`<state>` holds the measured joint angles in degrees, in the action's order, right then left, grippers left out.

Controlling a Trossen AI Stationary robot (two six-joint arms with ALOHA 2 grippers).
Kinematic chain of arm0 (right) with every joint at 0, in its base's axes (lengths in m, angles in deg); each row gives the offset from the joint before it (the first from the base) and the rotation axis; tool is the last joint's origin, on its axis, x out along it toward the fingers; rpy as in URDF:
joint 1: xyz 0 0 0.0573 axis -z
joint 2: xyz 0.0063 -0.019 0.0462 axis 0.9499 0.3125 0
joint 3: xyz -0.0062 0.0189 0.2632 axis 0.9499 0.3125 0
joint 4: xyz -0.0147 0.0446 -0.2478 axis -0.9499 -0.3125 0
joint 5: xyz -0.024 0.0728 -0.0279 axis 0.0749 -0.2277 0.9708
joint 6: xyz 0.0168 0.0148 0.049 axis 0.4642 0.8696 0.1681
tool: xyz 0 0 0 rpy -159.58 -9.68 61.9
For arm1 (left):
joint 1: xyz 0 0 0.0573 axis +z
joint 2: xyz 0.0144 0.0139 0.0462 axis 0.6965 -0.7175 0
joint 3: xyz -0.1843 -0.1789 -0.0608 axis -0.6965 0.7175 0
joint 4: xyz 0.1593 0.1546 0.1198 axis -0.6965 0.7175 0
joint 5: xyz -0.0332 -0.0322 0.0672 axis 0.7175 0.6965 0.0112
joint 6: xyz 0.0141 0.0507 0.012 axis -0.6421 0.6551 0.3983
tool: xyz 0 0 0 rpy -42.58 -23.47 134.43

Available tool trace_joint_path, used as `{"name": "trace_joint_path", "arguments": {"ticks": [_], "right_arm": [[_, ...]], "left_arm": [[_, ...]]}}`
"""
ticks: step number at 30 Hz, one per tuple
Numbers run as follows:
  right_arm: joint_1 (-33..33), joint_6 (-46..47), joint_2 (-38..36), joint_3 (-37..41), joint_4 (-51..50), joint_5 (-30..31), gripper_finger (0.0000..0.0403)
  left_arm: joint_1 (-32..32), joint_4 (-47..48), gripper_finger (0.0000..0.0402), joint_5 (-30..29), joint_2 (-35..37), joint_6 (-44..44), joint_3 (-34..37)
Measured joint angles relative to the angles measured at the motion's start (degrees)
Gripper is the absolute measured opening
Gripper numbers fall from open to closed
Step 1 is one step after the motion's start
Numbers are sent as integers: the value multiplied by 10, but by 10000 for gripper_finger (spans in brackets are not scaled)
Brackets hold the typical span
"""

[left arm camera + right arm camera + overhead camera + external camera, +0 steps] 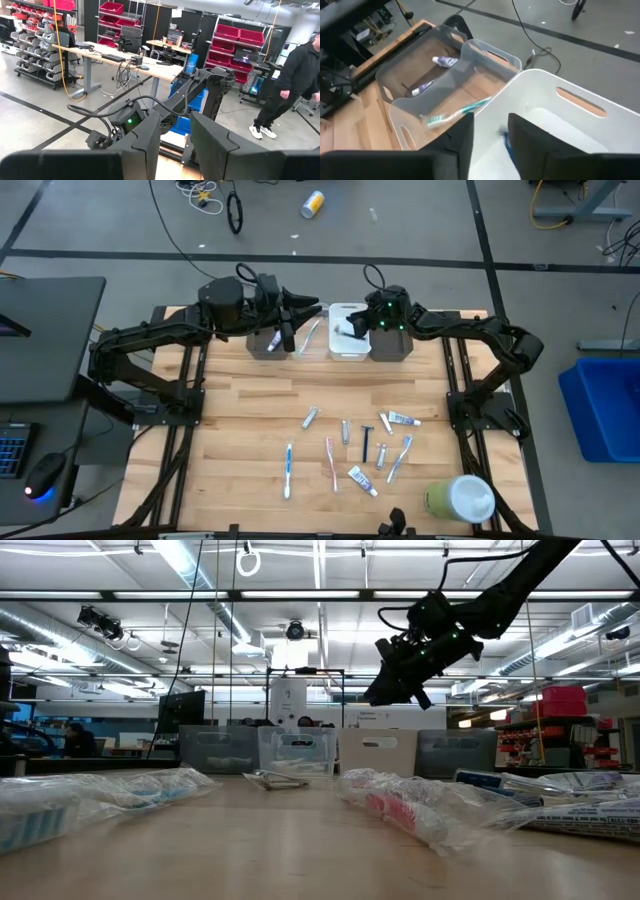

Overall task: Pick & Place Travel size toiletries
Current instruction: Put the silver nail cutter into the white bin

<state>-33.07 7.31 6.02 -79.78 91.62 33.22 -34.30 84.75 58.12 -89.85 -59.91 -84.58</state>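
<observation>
Toiletries (347, 447) lie scattered across your table's (240, 405) near half. Your left gripper (297, 310) hangs by the grey bin (264, 343), fingers apart, holding nothing. Your right gripper (352, 326) hovers over the white bin (580, 107), fingers parted around nothing; a toothbrush (457, 114) lies in the clear bin (492, 52) beside it.

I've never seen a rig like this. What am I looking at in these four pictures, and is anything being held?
Two robot arms work at a wooden table. One picture looks down from above, one level across the tabletop, two from the wrists. Toothbrushes, tubes and a razor lie on the table, near a green-and-white container. Both arms reach over bins at the far edge. The left tool is open and empty. The right tool is open over the white bin, something blue below it.
</observation>
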Motion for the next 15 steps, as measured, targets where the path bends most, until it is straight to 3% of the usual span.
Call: {"name": "trace_joint_path", "arguments": {"ticks": [7,15], "right_arm": [[0,-6,-17,0,14,-39,169],[-6,-38,-138,0,5,-55,144]], "left_arm": [[0,5,113,0,0,0,0],[0,59,107,0,1,8,0]]}}
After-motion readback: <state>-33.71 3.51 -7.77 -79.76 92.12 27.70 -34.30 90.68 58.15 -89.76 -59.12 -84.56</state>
